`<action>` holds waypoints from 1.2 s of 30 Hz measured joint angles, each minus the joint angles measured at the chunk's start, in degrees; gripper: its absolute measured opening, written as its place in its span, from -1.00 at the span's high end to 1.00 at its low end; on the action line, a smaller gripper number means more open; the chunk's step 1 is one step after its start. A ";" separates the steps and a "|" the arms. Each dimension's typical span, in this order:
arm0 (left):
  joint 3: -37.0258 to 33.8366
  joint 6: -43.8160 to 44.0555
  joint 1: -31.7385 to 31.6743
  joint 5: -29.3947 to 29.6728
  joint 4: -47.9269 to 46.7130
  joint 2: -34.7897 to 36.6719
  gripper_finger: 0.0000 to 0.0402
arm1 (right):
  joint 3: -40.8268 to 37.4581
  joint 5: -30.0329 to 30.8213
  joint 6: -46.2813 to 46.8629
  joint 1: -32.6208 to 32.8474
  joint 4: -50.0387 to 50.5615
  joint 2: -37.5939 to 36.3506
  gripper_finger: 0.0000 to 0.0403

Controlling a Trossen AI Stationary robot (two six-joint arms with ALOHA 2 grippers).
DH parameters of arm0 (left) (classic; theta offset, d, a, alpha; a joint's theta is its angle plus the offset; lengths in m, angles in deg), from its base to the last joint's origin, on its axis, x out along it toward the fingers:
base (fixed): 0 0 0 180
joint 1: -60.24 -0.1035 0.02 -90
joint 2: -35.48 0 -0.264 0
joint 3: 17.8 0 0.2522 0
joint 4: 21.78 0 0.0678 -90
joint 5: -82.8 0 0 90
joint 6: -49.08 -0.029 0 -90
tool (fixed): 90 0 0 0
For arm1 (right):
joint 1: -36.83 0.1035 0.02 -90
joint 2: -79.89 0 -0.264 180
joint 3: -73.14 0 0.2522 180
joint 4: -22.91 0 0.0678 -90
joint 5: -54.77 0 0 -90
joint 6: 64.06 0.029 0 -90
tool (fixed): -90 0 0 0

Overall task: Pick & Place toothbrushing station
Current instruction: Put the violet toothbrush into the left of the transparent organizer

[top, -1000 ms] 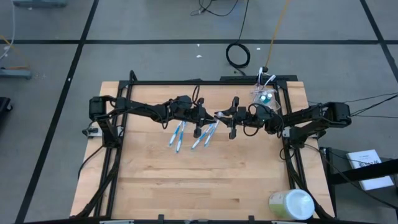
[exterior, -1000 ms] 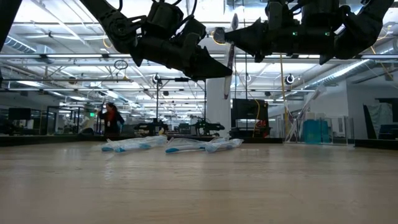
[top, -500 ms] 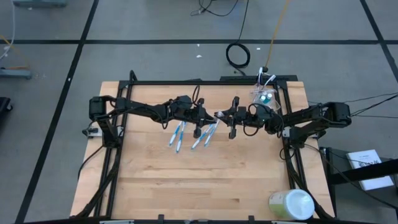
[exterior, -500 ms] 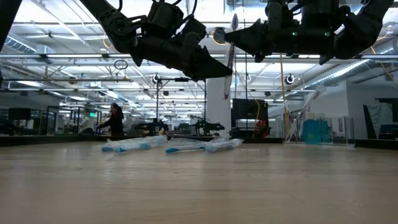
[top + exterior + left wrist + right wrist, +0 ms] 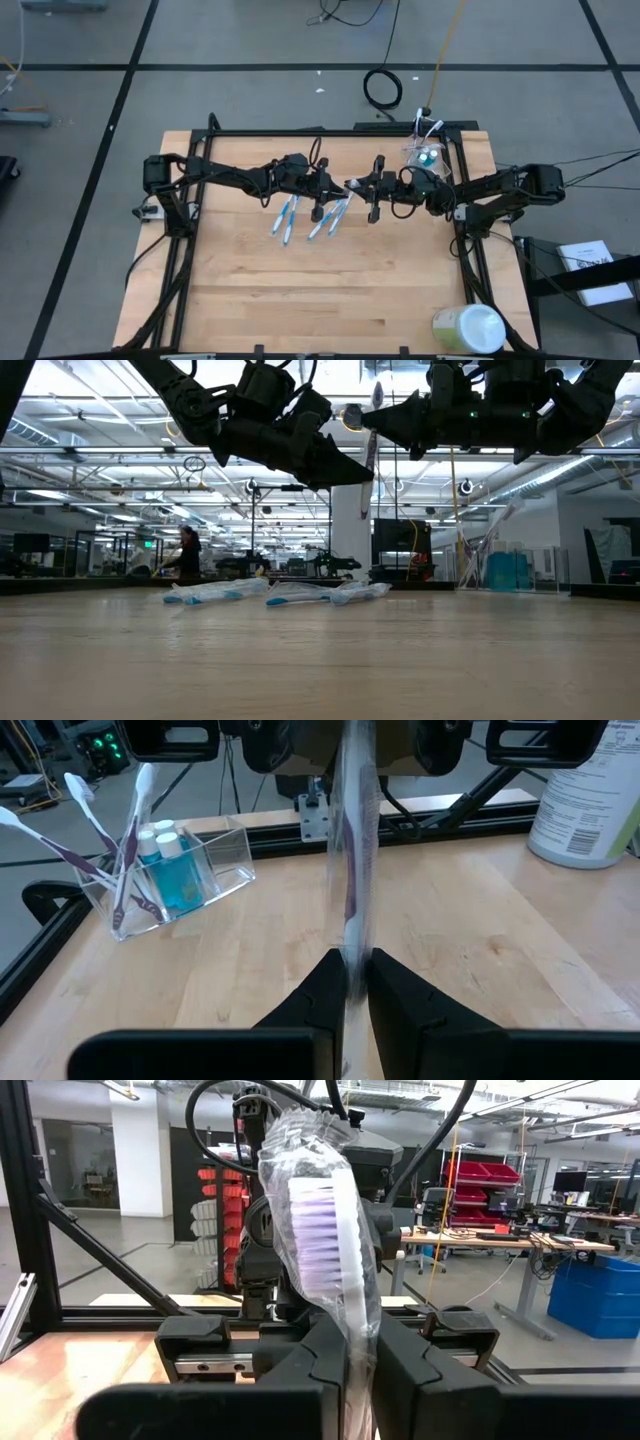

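Note:
A purple toothbrush in a clear wrapper (image 5: pixel 371 450) stands nearly upright in the air above the table's middle, between my two grippers. My left gripper (image 5: pixel 337 188) is shut on its lower part. My right gripper (image 5: pixel 364 187) is shut on it higher up, below the bristle head (image 5: pixel 322 1210). The clear plastic cup (image 5: pixel 424 155) stands at the far right with several toothbrushes and white-capped teal bottles upright in it; it also shows in the left wrist view (image 5: pixel 190 870). Several wrapped blue toothbrushes (image 5: pixel 286 216) lie flat on the table below the grippers. My left gripper pinches the wrapped toothbrush's lower handle (image 5: pixel 349 948) between its two fingers, coming level from the table's left and lying across it. The brush is lifted clear and stands about upright above the fingers. My right gripper pinches the wrapped toothbrush just below its head (image 5: pixel 357 1318) between its two fingers, coming level from the table's right, across the handle. The bristle head and the wrapper's crimped end stick up above the fingers.
A large pale green-and-white round container (image 5: pixel 468 328) stands at the near right corner and also shows in the left wrist view (image 5: pixel 590 790). More wrapped toothbrushes (image 5: pixel 327 219) lie under the grippers. A black frame (image 5: pixel 330 131) borders the table's far edge and sides. A person (image 5: pixel 186 552) stands far behind.

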 joint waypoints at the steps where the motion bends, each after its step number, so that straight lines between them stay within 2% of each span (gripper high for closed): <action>1: 0.00 0.00 0.00 0.00 0.02 0.00 0.82 | 0.00 -0.02 0.00 0.00 0.01 -0.02 0.92; 30: -0.02 0.22 -0.02 0.07 -0.10 -0.04 0.82 | 0.00 -0.07 -0.17 0.00 0.42 -0.02 0.92; 36: -0.02 0.26 -0.02 0.26 -0.12 -0.04 0.71 | 0.00 -0.11 -0.18 0.00 0.42 -0.02 0.92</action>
